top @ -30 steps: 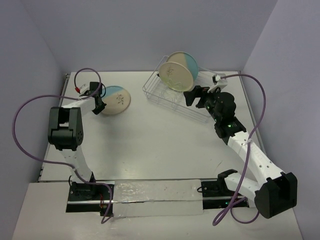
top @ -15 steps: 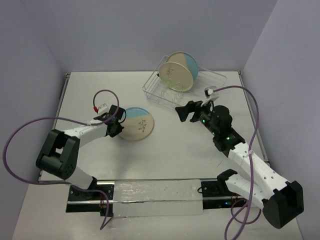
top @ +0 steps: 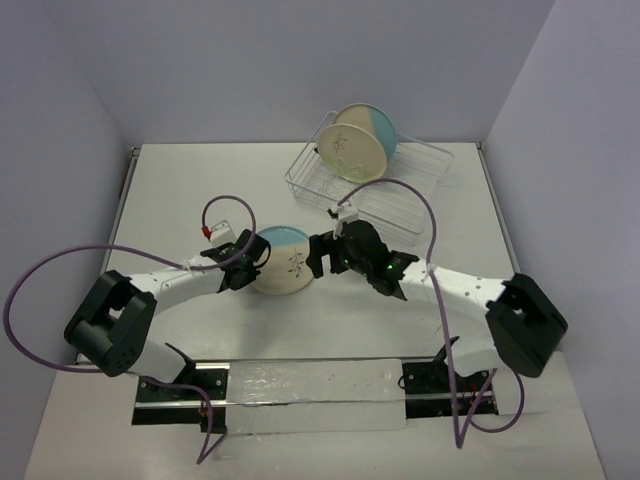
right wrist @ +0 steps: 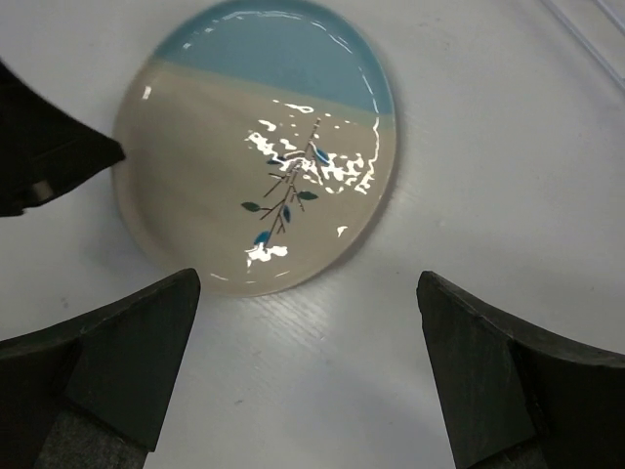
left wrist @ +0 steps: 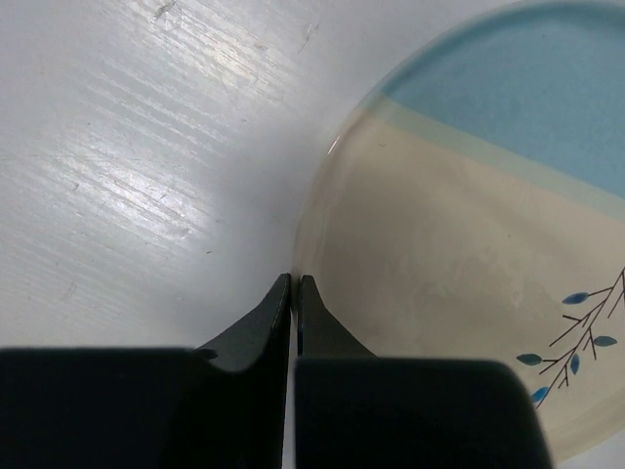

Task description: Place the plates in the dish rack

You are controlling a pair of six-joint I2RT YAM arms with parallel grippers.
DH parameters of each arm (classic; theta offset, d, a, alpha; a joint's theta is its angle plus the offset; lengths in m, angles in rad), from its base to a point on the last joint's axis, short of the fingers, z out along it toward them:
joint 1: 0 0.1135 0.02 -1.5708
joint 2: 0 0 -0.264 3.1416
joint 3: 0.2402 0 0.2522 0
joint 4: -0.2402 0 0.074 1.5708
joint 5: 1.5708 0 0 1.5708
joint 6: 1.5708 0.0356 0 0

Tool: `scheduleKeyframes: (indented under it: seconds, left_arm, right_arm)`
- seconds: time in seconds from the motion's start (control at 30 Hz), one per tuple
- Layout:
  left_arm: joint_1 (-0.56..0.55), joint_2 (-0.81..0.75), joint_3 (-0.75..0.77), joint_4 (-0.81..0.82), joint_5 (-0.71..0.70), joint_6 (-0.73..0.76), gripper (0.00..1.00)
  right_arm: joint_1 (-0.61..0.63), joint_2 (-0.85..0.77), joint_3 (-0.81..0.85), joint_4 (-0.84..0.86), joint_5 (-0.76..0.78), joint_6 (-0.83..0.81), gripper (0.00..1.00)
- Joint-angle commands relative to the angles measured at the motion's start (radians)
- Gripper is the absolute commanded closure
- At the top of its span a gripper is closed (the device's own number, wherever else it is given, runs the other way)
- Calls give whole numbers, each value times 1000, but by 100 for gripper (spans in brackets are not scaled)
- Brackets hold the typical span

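A half cream, half light blue plate [top: 287, 263] with a dark sprig sits at the table's middle; it also shows in the left wrist view [left wrist: 469, 234] and the right wrist view [right wrist: 254, 147]. My left gripper [top: 250, 268] is shut on its left rim [left wrist: 295, 283], and that rim looks slightly raised off the table. My right gripper [top: 318, 256] is open and empty just right of the plate, its jaws wide apart [right wrist: 305, 293] over bare table. The wire dish rack [top: 400, 185] at the back holds two upright plates [top: 352, 150]. The dark blue plate is out of view.
The left gripper's black finger [right wrist: 54, 156] shows at the plate's left rim in the right wrist view. A rack wire [right wrist: 586, 34] crosses that view's top right corner. Purple cables loop above both arms. Walls close the table on three sides.
My left gripper has carried the plate from the back left to the table's middle. My right arm has swung left from beside the rack to the plate's right side.
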State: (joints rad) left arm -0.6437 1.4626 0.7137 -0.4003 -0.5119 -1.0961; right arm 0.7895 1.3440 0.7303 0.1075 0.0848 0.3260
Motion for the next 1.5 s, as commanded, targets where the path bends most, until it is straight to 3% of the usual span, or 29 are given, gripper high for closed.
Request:
scheduleKeyframes:
  seconds: [0.0,0.1,0.17,0.23,0.4,0.6,0.97,1.07,1.13,1.23,1.3,1.47]
  left_arm:
    - [-18,-16,-53,-64,71,34,100]
    - [-19,-81,-55,-87,64,33,95]
    - [-20,-125,-54,-101,53,33,78]
    - [-20,-150,-59,-76,49,46,52]
    - [-19,-162,-20,-74,1,47,24]
    - [51,-126,18,-20,42,94,3]
    - [166,-82,-32,174,217,220,1]
    - [176,-77,-55,196,247,225,12]
    - [179,-80,-71,224,274,234,27]
    - [179,-72,-80,229,277,240,34]
    - [179,-55,-81,222,283,245,47]
    - [179,-13,-99,227,285,235,60]
  right_arm:
    - [4,137,146,7,73,21,0]
    - [5,229,216,-8,79,27,0]
    - [4,264,244,-10,78,23,0]
    - [4,298,267,-11,81,24,0]
    - [5,356,310,-13,65,30,0]
    - [0,406,343,-20,48,35,0]
    - [-35,466,374,-34,-6,80,0]
    - [-40,475,373,-34,-24,87,0]
    - [-44,482,373,-34,-27,86,0]
    - [-48,491,373,-34,-25,93,0]
    - [-52,495,373,-34,-34,99,0]
    - [-56,518,381,-36,-62,97,0]
